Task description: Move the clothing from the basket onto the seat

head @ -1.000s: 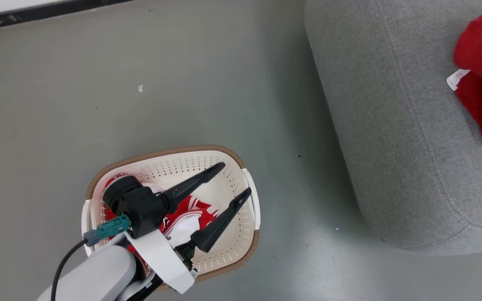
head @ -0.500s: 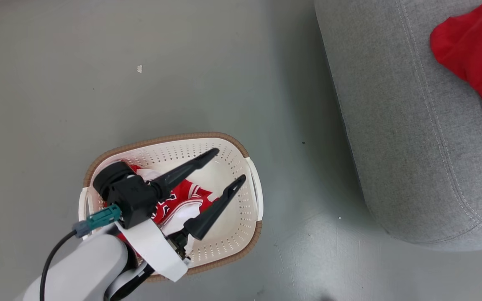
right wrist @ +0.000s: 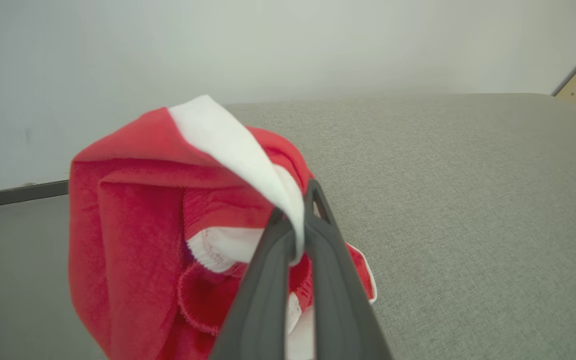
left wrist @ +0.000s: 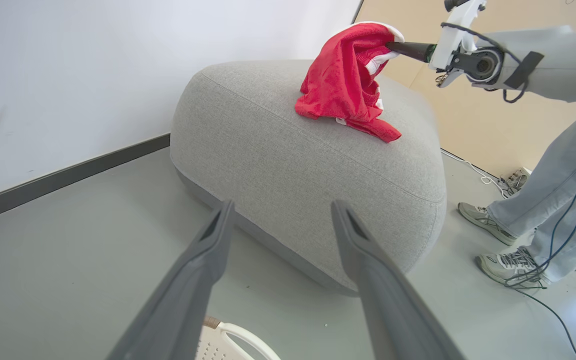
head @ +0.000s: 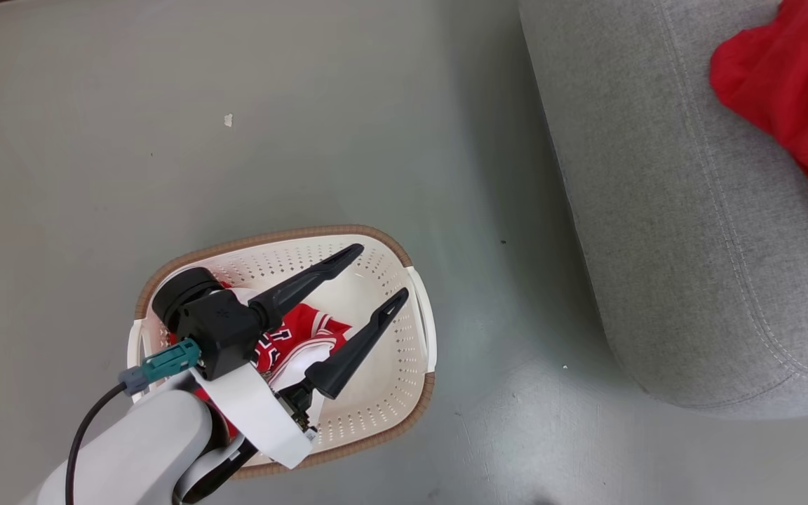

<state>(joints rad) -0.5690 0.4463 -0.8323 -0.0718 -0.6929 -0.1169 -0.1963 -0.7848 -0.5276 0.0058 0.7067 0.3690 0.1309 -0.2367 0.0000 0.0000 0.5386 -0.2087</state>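
Shorts (left wrist: 340, 75), red, touch seat (head: 656, 210) top, clamped in right pincer (right wrist: 298, 210). Jersey (head: 299, 330) lies in basket (head: 390, 400) on floor (head: 306, 105) beside seat; left pincer (head: 381, 271) hangs above, spread apart.

The basket (head: 285, 236) sits on the floor (head: 236, 140) below the left end effector (head: 381, 269), with the jersey (head: 299, 326) inside it. The seat (head: 663, 231) stands well to that end effector's right. The shorts (head: 783, 84) rest on the seat, pinched at the right end effector (right wrist: 308, 200).

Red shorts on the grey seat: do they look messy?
Yes. The shorts sit bunched in a heap on the seat, with one white-trimmed edge held up, because the jaws of the right gripper pinch it.
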